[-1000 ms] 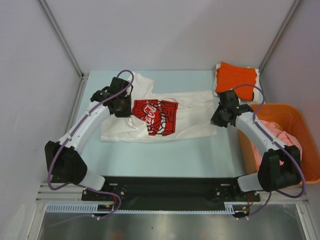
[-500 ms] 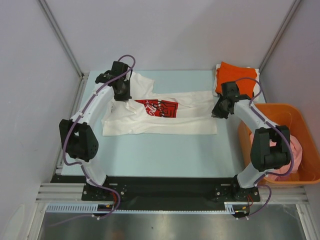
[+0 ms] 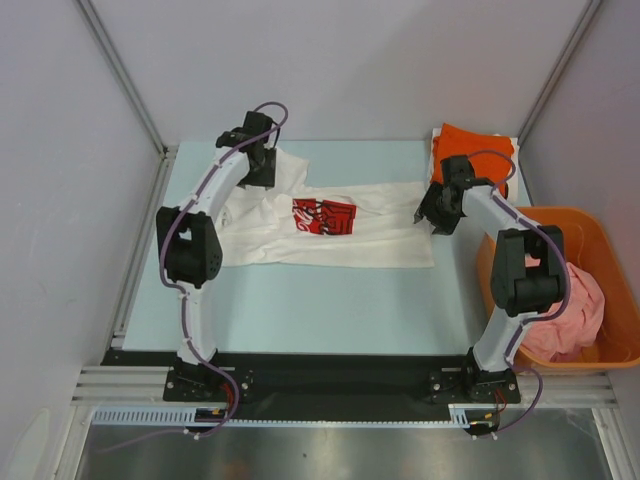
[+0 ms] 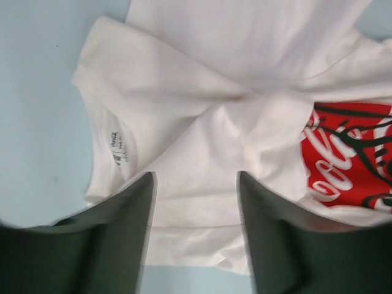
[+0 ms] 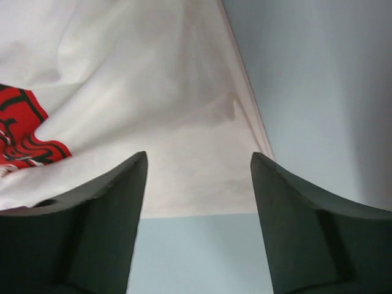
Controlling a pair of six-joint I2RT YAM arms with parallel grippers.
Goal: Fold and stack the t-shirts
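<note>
1. In the top view, the left gripper (image 3: 258, 165) and the right gripper (image 3: 436, 214) look like dark lumps. The right one's two fingers can just be made out there. The right arm hides part of the orange basket (image 3: 575, 213).
2. The red-and-black print (image 3: 325, 217) does not show in full. One side is tucked under a fold of white cloth.
3. The white t-shirt (image 3: 380, 240) lies in the middle of the table (image 3: 350, 300). Its long side runs left to right. The neck tag (image 4: 116, 150) is at the left end, and the straight hem is at the right end.
4. The left wrist view shows the left gripper's two fingers (image 4: 110, 233) wide apart. They are over bunched cloth near the neck and hold nothing.
5. The right wrist view shows the right gripper's fingers (image 5: 92, 226) wide apart too. They are over the shirt's right edge, with bare table just beside it.
6. The basket holds the pink t-shirt (image 3: 575, 310), all bunched up.
7. The orange t-shirt (image 3: 472, 153) sits folded at the far right corner, outside the basket. A bit of white sticks out under it.
</note>
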